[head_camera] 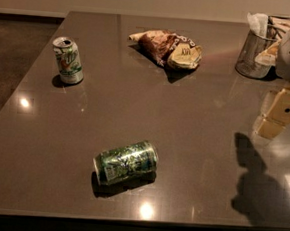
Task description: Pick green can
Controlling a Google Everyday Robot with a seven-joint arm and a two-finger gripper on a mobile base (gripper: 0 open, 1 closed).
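So the green can [126, 162] is lying on its side on the dark bench [198, 137], close to the front edge and a bit left of the middle. Its long axis runs nearly along that front edge but is skewed. One silver end points toward the front-left corner and the other end angles toward the back-right. I honestly can't say which end is the top.

The gripper [275, 117] is way over by the right edge, about halfway back, hanging above the surface and well apart from the can. It's spread wide open, and it isn't holding anything I can see. Its shadow [254, 184] falls on the bench toward the front-right corner.

Other stuff: a mostly white can [68, 60] stands upright near the left edge. A crumpled snack bag [166, 48] sits toward the back edge, and there's a mesh cup [252, 53] near the back-right corner.
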